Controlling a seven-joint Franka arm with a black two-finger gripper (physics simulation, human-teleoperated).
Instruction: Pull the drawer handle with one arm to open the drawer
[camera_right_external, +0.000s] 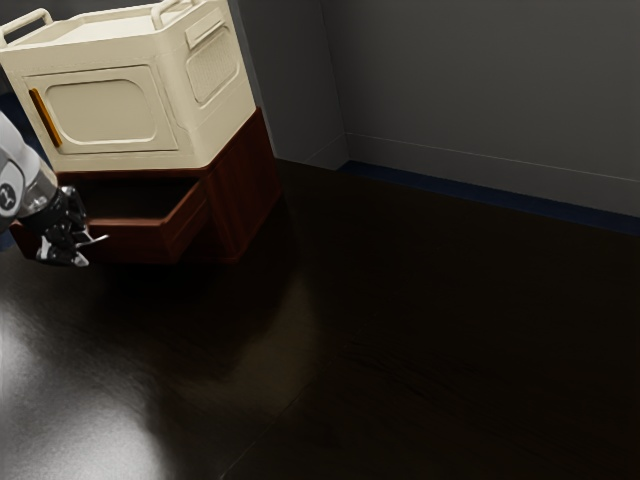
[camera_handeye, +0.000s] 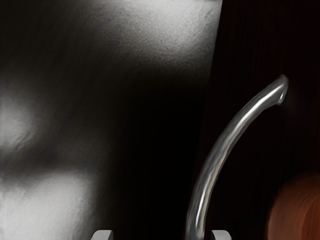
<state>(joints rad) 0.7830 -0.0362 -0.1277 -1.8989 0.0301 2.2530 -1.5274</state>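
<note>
In the exterior view my gripper (camera_right_external: 74, 240) is at the front of the drawer (camera_right_external: 143, 240), beside its silver handle (camera_right_external: 97, 240). The drawer stands partly pulled out of the dark red-brown cabinet (camera_right_external: 243, 195), its inside showing from above. The curved metal handle (camera_handeye: 217, 160) crosses the wrist view, and its near end runs between the two separated fingertips of my open gripper (camera_handeye: 161, 235), closer to one of them. Contact on both sides of the handle is not visible.
A cream box-shaped unit (camera_right_external: 110, 105) with rails and an orange-yellow handle (camera_right_external: 46, 117) stands on top of the cabinet. The dark floor (camera_right_external: 400, 340) stretches in front and toward the exterior view's right, up to a grey wall (camera_right_external: 480, 90).
</note>
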